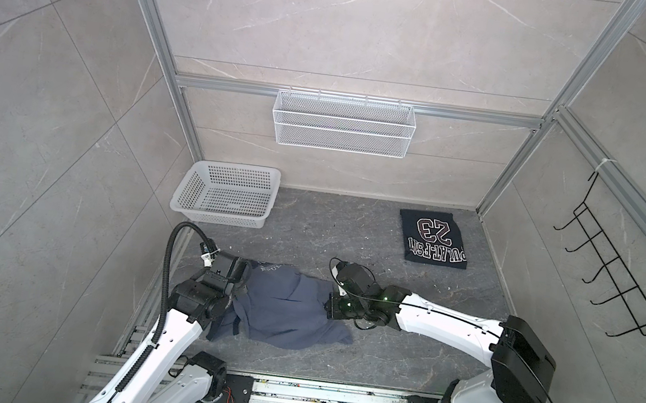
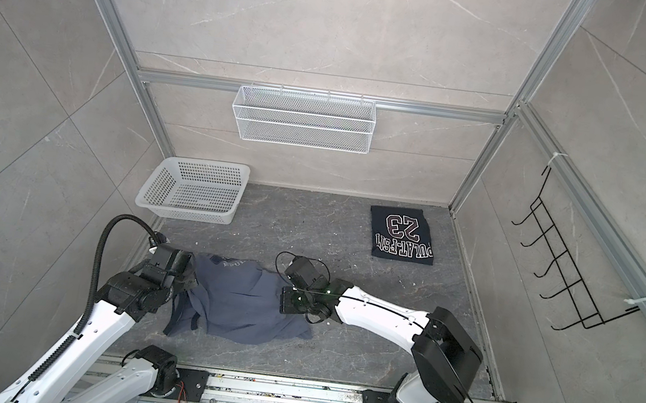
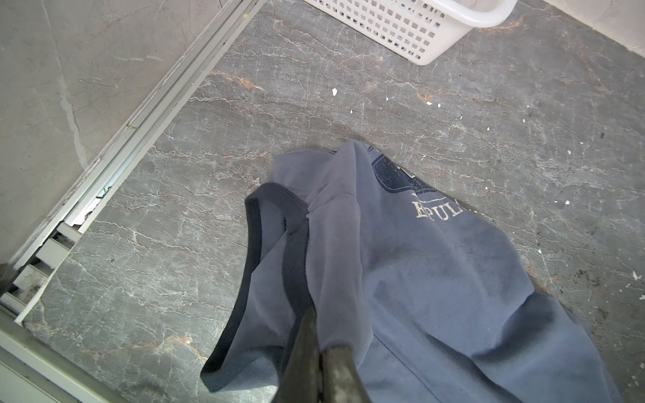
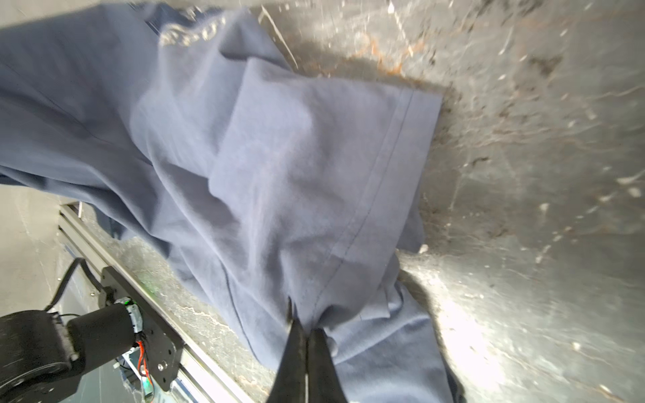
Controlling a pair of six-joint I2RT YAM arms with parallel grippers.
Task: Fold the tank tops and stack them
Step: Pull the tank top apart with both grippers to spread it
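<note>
The slate blue-grey tank top [image 1: 287,311] [image 2: 241,305] lies rumpled on the dark floor at front left, pale lettering near its far edge. My left gripper [image 1: 240,282] [image 3: 321,335] is shut on the cloth beside the dark-trimmed armhole, at the top's left side. Opposite it, my right gripper [image 1: 328,308] [image 4: 306,328] is shut on a bunched fold near the hem [image 4: 384,174], at the right side. Between both grippers the cloth [image 3: 436,279] lies in loose folds. The near-black navy tank top [image 1: 434,237] [image 2: 402,234] with the "23" print lies folded flat at back right, apart from both grippers.
A white perforated plastic basket [image 1: 225,195] [image 2: 192,190] [image 3: 419,24] stands at back left. A white wire basket [image 1: 343,123] hangs on the back wall and a black hook rack [image 1: 615,267] on the right wall. The arms' base rail [image 1: 330,400] runs along the front.
</note>
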